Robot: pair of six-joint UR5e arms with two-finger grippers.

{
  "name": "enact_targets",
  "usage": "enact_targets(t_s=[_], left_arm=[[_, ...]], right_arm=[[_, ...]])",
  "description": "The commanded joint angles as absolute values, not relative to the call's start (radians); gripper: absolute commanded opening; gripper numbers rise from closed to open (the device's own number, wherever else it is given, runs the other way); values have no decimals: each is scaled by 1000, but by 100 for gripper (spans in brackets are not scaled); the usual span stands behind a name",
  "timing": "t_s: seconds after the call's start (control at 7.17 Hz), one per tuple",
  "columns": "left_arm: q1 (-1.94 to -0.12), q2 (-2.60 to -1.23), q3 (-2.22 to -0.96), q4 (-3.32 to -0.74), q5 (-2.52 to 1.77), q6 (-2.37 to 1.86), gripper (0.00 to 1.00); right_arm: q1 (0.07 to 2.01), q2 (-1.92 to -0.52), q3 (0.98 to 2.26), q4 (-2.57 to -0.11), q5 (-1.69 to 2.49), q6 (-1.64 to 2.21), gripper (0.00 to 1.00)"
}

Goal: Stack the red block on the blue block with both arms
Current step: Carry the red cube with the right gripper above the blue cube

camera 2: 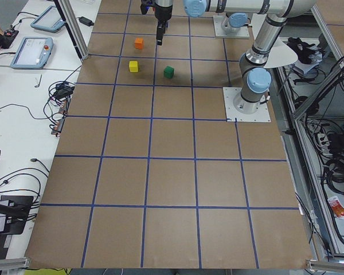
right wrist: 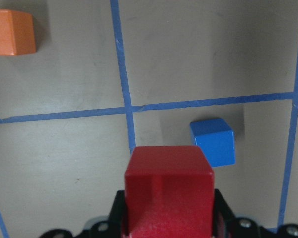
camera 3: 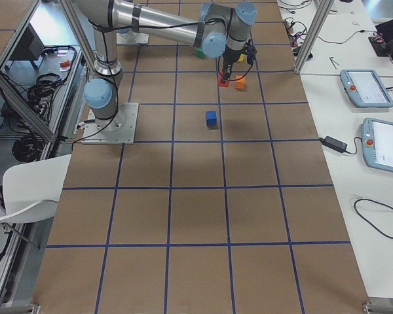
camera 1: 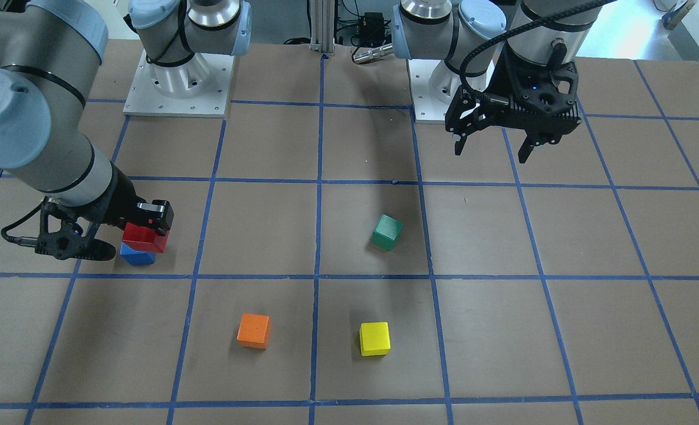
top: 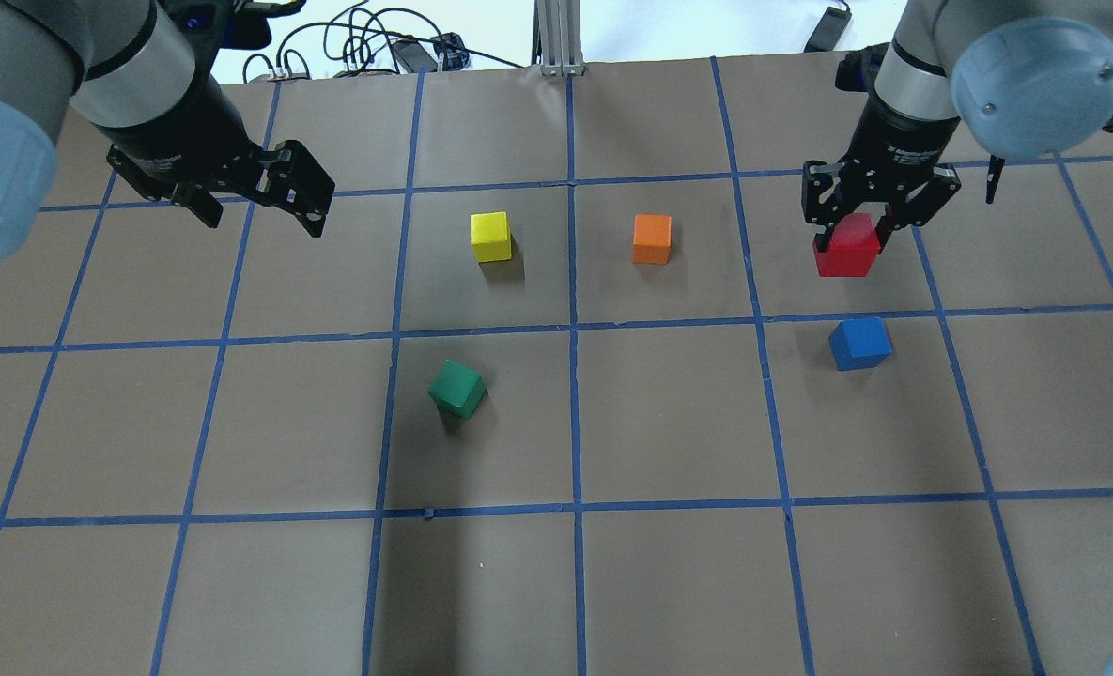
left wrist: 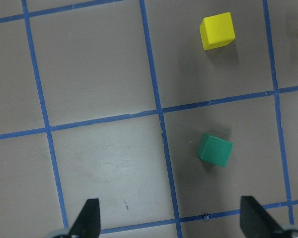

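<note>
- I am watching the right gripper (top: 855,225) holding the red block (top: 845,252) pinched between its two fingers, with the block lifted clear of the desk (top: 669,422).
- In the right wrist view, the red block (right wrist: 169,191) is filling the lower middle of the frame. The blue block (right wrist: 213,141) is lying on the desk beyond it and slightly to the right.
- I am seeing the blue block (top: 859,343) sitting alone on the brown paper, just on the robot's side of a blue tape line. The red block is not touching it.
- From the front-facing camera, the red block (camera 1: 144,238) is overlapping the blue block (camera 1: 137,255), but the other views are showing a gap between them.
- The left gripper (top: 263,218) is hanging over the far left of the desk with its fingers spread wide and nothing between them.
- The green block (top: 456,388), yellow block (top: 491,236) and orange block (top: 651,238) are sitting apart from one another near the middle of the desk.
</note>
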State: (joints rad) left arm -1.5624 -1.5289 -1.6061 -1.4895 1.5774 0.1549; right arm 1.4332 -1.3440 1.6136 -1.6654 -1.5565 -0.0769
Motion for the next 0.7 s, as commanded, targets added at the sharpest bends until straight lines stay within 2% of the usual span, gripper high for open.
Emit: enact_targets(t_s=[0.0,0.56], left_arm=[[-1563,-1529,-1606,-1488,1577,155,100],[-1563,-1529,-1608,-1489,1578,155,100]], right_arm=[[1349,-1362,1727,-1774,-1559,-254,0],[1325,-1368,1887,-1982,-1578,-318,0]])
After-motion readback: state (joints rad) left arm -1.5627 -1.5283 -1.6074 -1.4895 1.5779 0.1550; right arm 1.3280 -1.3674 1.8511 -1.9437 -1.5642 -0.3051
